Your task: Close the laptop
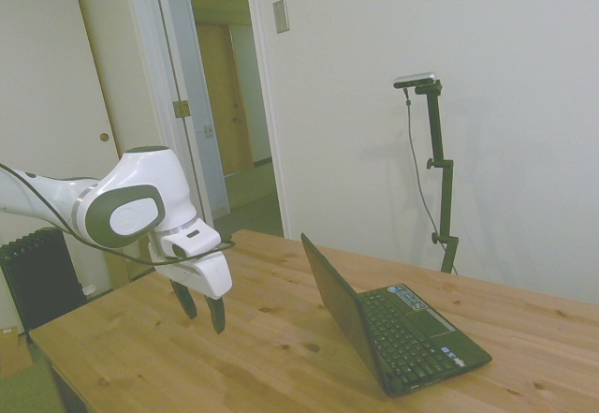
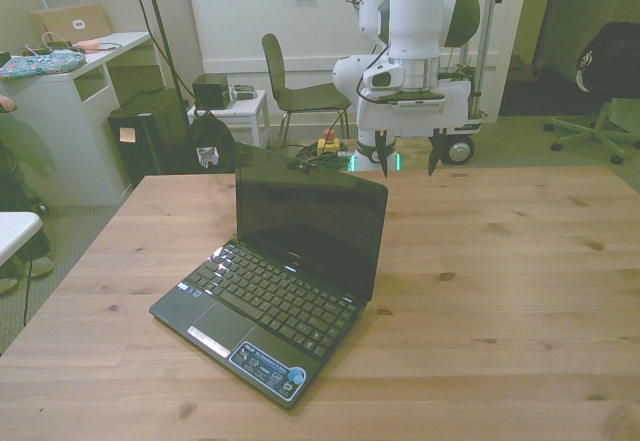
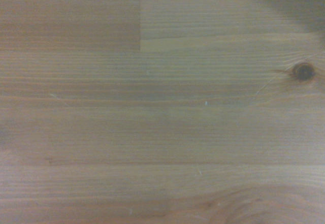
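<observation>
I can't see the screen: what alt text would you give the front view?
An open black laptop sits on a wooden table, screen dark. Behind it, apart from the lid, a white robot arm's gripper hangs open above the table's far edge.

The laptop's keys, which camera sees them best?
The front view: the laptop faces it, open, with every key row showing. The side view sees the keyboard slanted, beside the lid's back. The wrist view shows only bare table.

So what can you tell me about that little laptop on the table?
The laptop is a small black netbook, glossy plastic by the look of it. It stands open, lid roughly upright, screen dark, with a black keyboard and pale stickers on the palm rest. It sits flat on the wooden table, nothing else touching it. The tool hangs behind the lid, apart.
</observation>
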Action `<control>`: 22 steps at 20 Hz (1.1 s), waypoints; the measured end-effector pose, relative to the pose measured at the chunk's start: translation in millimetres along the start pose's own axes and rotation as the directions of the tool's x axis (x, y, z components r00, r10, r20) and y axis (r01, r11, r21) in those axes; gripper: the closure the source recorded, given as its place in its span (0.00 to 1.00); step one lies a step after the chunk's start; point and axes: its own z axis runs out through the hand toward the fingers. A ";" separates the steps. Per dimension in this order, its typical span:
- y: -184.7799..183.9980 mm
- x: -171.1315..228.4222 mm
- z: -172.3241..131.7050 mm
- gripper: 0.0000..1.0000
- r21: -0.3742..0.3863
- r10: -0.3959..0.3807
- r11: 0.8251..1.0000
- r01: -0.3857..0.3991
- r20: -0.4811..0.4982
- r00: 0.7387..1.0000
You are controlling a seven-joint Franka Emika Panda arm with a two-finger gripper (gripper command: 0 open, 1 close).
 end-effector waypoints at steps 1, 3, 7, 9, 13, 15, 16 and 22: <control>0.0 0.1 0.4 0.00 -0.001 -0.002 1.000 0.002 0.000 1.000; 1.7 4.6 1.7 0.00 -0.022 -0.011 1.000 0.011 -0.016 1.000; 1.9 45.3 -8.8 0.00 -0.050 0.079 0.995 -0.086 -0.130 0.988; -0.9 69.6 -20.4 0.00 -0.047 0.130 0.989 -0.141 -0.187 0.974; -6.5 112.0 -41.7 0.00 -0.023 0.225 0.971 -0.240 -0.271 0.936; -11.5 126.8 -48.3 0.00 -0.009 0.259 0.962 -0.274 -0.296 0.919; -14.6 132.0 -50.4 0.00 -0.001 0.278 0.956 -0.292 -0.309 0.910; -26.3 133.0 -49.8 1.00 0.033 0.338 0.937 -0.348 -0.341 0.877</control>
